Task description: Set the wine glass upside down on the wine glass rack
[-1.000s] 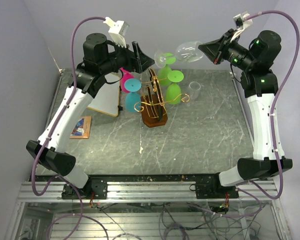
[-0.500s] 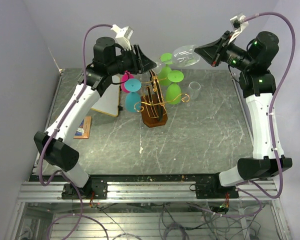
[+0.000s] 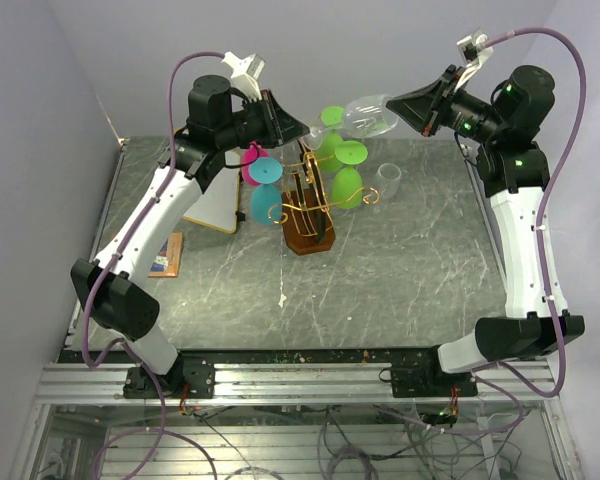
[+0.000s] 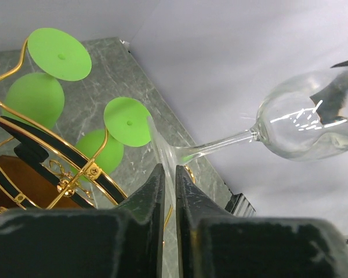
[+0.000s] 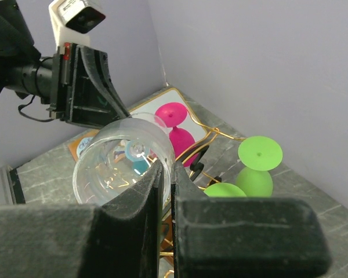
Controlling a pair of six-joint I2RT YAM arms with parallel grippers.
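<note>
overhead view, far; wrist views close, sharing wine glass (image 4: 290,128)

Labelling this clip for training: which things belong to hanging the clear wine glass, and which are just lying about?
Job: clear wine glass, gold wire rack.
Lying about: clear tumbler, white board, small picture card, hung coloured glasses.
</note>
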